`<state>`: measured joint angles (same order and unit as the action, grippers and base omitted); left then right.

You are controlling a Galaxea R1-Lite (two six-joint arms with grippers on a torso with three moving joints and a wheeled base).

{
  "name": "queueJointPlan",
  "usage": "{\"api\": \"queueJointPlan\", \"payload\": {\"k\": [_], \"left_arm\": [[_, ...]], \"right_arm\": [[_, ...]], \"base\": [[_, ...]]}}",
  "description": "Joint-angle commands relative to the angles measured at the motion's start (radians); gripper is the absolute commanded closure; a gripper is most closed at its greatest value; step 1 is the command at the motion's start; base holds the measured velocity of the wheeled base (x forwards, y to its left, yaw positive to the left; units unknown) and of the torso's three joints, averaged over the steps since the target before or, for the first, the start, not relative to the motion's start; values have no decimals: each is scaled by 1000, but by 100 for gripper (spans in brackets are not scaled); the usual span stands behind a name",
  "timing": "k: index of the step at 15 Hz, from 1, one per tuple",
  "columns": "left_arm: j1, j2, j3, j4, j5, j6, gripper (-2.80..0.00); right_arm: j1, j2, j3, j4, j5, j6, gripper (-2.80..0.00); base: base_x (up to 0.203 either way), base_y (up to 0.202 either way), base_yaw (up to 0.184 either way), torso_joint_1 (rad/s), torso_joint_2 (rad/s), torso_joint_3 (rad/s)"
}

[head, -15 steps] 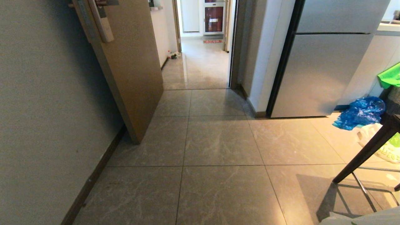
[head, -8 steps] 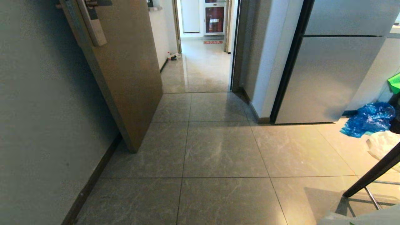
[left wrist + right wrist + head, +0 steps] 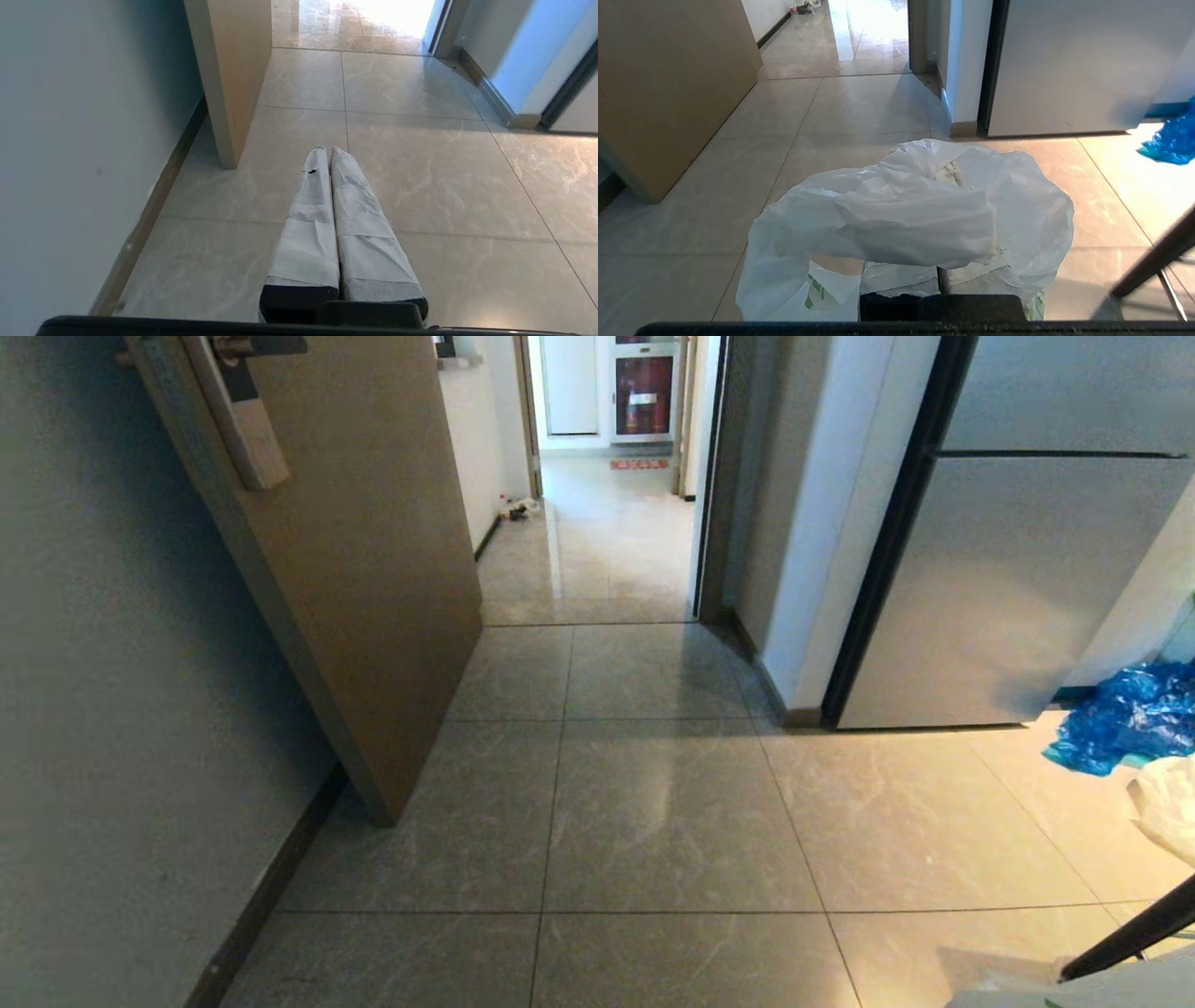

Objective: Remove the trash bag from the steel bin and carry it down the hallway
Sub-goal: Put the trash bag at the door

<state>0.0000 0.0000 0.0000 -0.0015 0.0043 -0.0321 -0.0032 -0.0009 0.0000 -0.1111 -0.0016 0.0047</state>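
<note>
Now on carry leg: trash bag point(image 3: 920, 219) draped over right pincer point(image 3: 937, 280), pinched shut on it; left pincer point(image 3: 330, 151) pressed together, empty. Next: steer past door point(image 3: 373, 569) into hallway point(image 3: 607, 541).

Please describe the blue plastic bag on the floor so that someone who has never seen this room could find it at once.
Start from the tall grey refrigerator on the right side of the room. On the beige marble-look floor tiles beside its lower right corner lies the crumpled bright blue plastic bag. Its shiny blue colour sets it apart from the pale white bag lying just nearer the robot.
</note>
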Motion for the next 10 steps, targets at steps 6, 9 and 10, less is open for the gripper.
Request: {"api": "queueJointPlan", "payload": {"k": [6, 9, 10], "left_arm": [[0, 0, 2, 0, 0, -2, 0], [0, 0, 2, -2, 0, -3, 0], [0, 0, 2, -2, 0, -3, 0]], "right_arm": [[0, 1, 40, -1, 0, 0, 0], [0, 1, 40, -1, 0, 0, 0], [0, 1, 40, -1, 0, 0, 0]], "base": [[193, 0, 0, 1, 3, 2], [191, 0, 0, 2, 3, 4], [193, 0, 0, -6, 7, 6]]}}
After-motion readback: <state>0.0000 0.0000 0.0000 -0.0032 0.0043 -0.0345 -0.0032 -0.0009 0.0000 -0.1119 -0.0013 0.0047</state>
